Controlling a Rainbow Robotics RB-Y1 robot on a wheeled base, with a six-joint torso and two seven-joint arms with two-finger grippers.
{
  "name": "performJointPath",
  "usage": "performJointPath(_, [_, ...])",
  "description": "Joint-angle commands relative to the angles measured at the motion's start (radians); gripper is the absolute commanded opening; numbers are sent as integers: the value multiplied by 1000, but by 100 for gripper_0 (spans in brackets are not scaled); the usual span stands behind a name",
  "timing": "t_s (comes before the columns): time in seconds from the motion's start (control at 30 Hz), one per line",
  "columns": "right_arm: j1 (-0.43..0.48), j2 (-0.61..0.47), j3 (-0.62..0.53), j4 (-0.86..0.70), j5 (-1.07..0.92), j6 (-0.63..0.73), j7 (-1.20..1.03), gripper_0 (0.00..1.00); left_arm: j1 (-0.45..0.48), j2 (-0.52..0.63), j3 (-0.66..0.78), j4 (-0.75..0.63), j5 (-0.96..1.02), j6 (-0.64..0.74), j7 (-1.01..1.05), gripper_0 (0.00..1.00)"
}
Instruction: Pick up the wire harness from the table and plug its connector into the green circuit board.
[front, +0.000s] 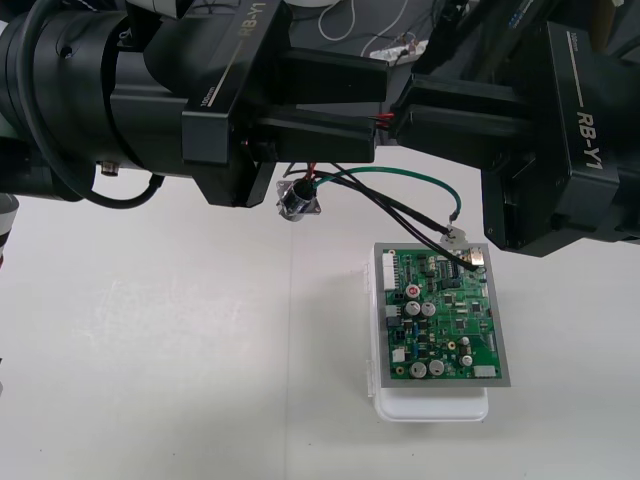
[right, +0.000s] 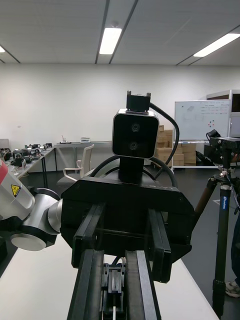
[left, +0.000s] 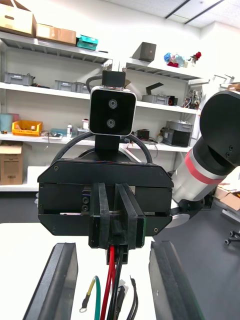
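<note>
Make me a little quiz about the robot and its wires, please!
1. True or false: the right gripper is shut on the harness.
2. Which gripper is open? A) the left gripper B) the right gripper
3. Fill in: the green circuit board sits on a ____ base.

Key: 1 true. 2 A. 3 white.

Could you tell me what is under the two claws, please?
Harness wires droop from the right claw, shut on the plug, to the green board's far corner; the round socket hangs near the left claw. The table beneath is plain white.
</note>
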Motion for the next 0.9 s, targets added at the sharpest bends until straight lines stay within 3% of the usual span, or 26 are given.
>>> performJointPath(0.03, [8, 17, 16, -19, 4, 12, 38, 0, -45, 15, -23, -3, 1, 56, 86, 33])
performJointPath(0.3, [6, 34, 28, -19, 15, 11, 38, 0, -45, 17, -23, -3, 0, 54, 88, 12])
performJointPath(0.37, [8, 37, 32, -19, 20, 12, 38, 0, -45, 17, -23, -3, 0, 56, 88, 0])
performJointPath(0.9, [6, 46, 46, -19, 29, 11, 44, 0, -47, 15, -23, -1, 0, 56, 83, 0])
